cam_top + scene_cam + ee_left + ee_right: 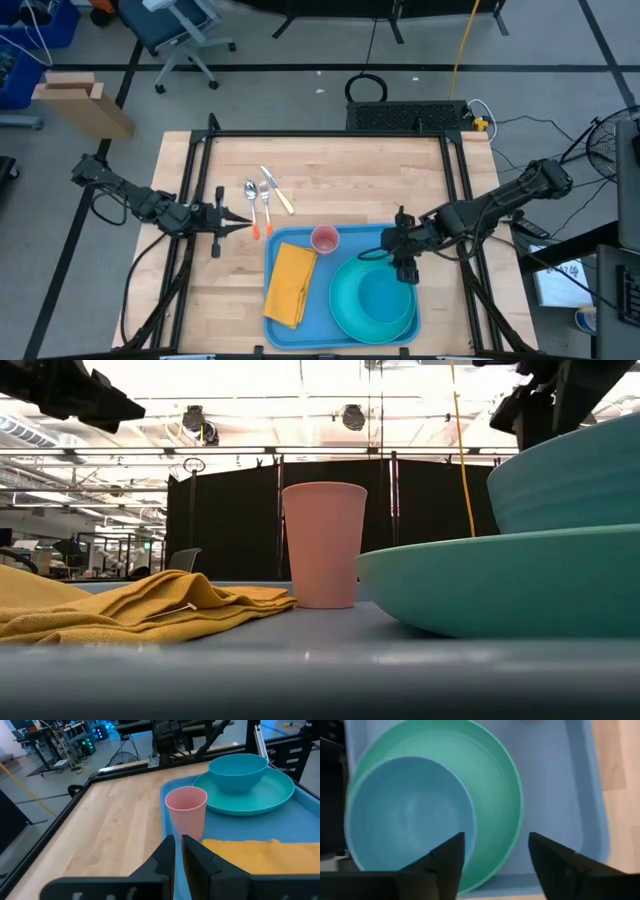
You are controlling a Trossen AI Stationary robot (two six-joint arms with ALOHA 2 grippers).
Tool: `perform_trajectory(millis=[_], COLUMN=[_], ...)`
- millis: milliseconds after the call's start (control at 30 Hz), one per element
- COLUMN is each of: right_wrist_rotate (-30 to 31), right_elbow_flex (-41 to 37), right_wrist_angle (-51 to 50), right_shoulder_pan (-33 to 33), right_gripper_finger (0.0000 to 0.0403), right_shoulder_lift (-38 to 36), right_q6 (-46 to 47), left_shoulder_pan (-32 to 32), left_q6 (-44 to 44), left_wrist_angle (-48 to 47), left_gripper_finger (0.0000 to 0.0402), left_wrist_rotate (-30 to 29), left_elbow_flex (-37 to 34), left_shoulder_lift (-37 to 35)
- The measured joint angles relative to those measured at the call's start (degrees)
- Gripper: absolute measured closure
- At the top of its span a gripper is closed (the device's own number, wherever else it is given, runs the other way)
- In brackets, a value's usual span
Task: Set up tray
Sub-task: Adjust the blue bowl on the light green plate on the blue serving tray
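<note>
The tray (345, 318) lies flat on the wooden table (330, 170), near its front edge, and already carries a yellow napkin (289, 283), a pink cup (324, 239), and a teal plate (345, 312) with a blue bowl (381, 296) set in it; the cutlery (263, 198) is still out on the bare wood, beyond the tray's far left corner.

The right gripper (408, 262) hangs over the bowl with its jaws about half open, the bowl's rim and the plate just below and between them; the left gripper (240, 223) sits just off the tray's left rim, fingers pressed nearly together on nothing, the cup just ahead of their tips.

The tray looks like stiff, smooth plastic, light by itself but now loaded, so it would probably slide easily and tip its contents if lifted by one side; the low raised rim is the likeliest hold, best pinched on two opposite edges; the upright cup seems the first thing to topple.
</note>
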Motion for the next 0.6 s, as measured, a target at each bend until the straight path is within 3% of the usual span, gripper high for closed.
perform_trajectory(millis=[100, 233, 433, 600], right_wrist_rotate=[-0.9, 0.3, 0.0, -1.0], right_elbow_flex=[0.0, 0.0, 0.0, 0.0], right_wrist_angle=[0.5, 0.6, 1.1, 2.5], right_shoulder_pan=[0.0, 0.1, 0.5, 0.8], right_gripper_finger=[0.0162, 0.0162, 0.0189, 0.0231], right_shoulder_lift=[1.9, 5.9, 12.0, 12.9], right_q6=[0.2, -0.3, -2.0, -2.0], left_shoulder_pan=[0.0, 0.0, 0.0, 0.0], left_q6=[0.6, 1.1, 1.1, 1.0], left_wrist_angle=[-0.1, -0.2, -0.9, -1.7], left_gripper_finger=[0.0364, 0.0364, 0.0364, 0.0364], left_wrist_rotate=[0.0, 0.0, 0.0, 0.0], left_elbow_flex=[0.0, 0.0, 0.0, 0.0], left_shoulder_lift=[0.0, 0.0, 0.0, 0.0])
